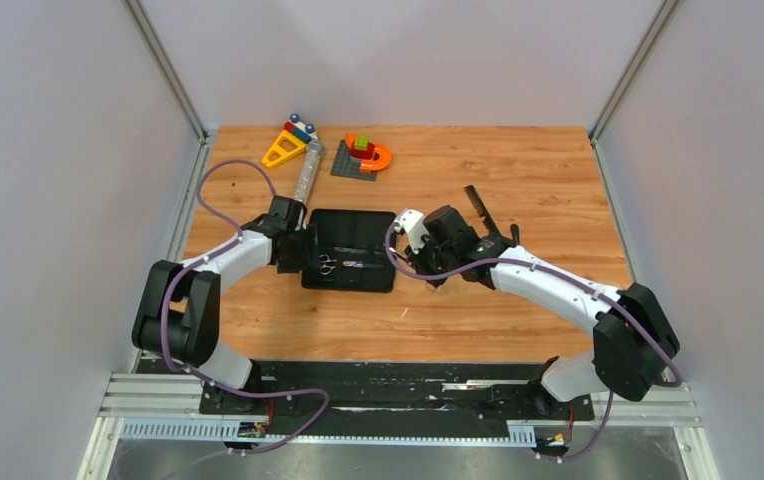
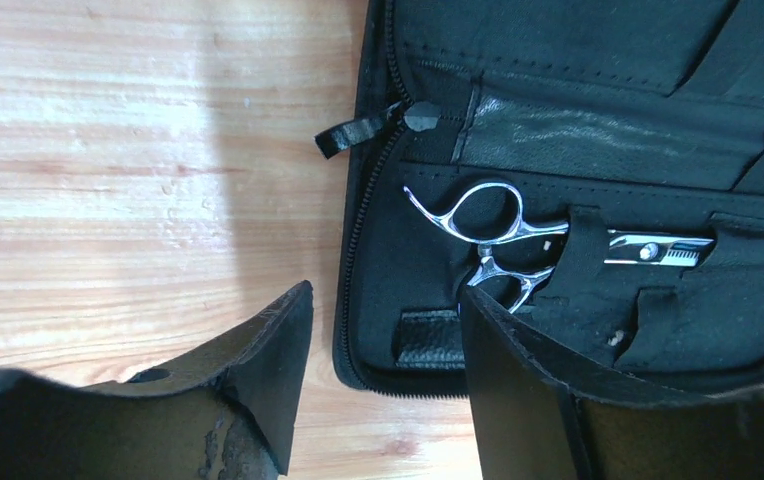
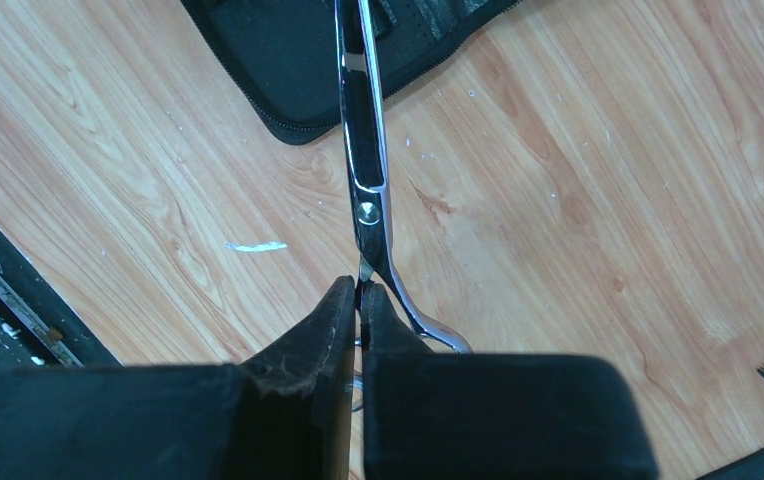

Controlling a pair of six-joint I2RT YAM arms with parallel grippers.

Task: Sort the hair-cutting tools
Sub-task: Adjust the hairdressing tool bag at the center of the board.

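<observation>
**A:** Where are the scissors sitting?

**B:** The right fingers (image 3: 303,350) are pinching the scissors (image 3: 363,170) by the shank just behind the pivot, pressed tight together on the metal. The closed blades are pointing away from the wrist. Their far end is crossing over a corner of the case (image 3: 278,70).

**A:** And the case?

**B:** It is lying open on the bench (image 1: 518,170), between the two arms. A second pair (image 2: 488,225) is resting in its near half. Its rings are lying toward the zipped edge and its blades are passing under a black strap.

**A:** What are the left fingers (image 2: 268,360) doing?

**B:** They are standing apart and gripping nothing. One is hovering over bare wood and the other over the case's corner, so the zipped edge is running between them. The zip pull (image 2: 353,132) is sticking out onto the wood farther along that edge.

**A:** Anything else lying around?

**B:** A comb (image 1: 477,206) is lying on the bench just beyond the right wrist, apart from the case. At the far edge the blocks (image 1: 363,152) and a cylinder (image 1: 308,172) are sitting together, the cylinder's near end reaching almost to the left wrist.
</observation>
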